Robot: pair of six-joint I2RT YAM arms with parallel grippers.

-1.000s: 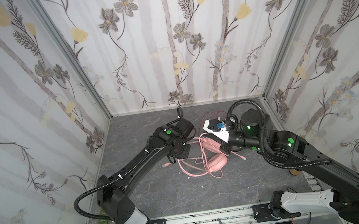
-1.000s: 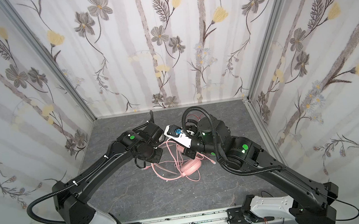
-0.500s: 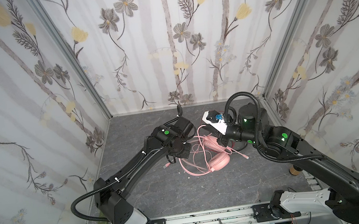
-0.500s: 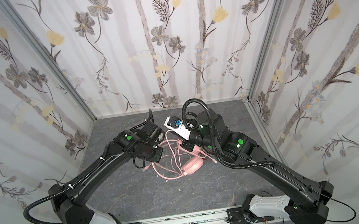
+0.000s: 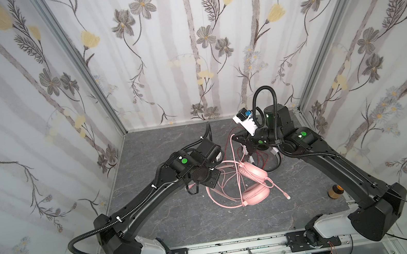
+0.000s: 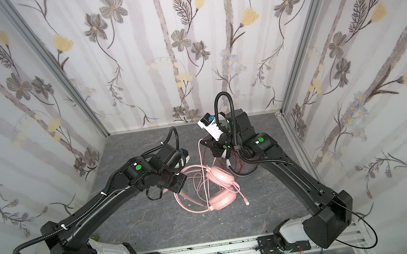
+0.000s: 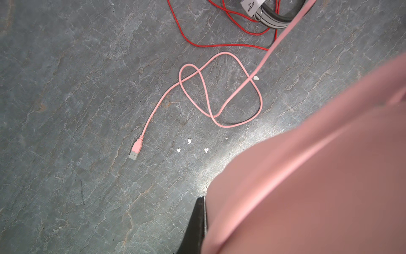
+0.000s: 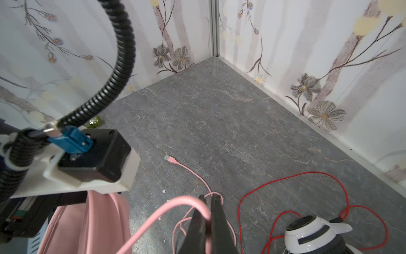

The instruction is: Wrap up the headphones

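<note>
Pink cord (image 8: pixel 175 202) tight between right fingers (image 8: pixel 217 220); pink headband (image 7: pixel 307 176) tight between closed left fingers (image 7: pixel 197 222).

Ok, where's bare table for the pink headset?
Bare: the strip between the pink headset and the front rail, and the back-left corner behind the left arm. Crowded: mid-right, where pink cord and red cord overlap by the white-and-black headset.

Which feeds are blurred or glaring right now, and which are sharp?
Left wrist view: the pink headset is a large out-of-focus mass, with glare on the table beside it; the USB plug is sharp. Right wrist view: the pink cord at the right tool is soft. Both top views: crisp.
</note>
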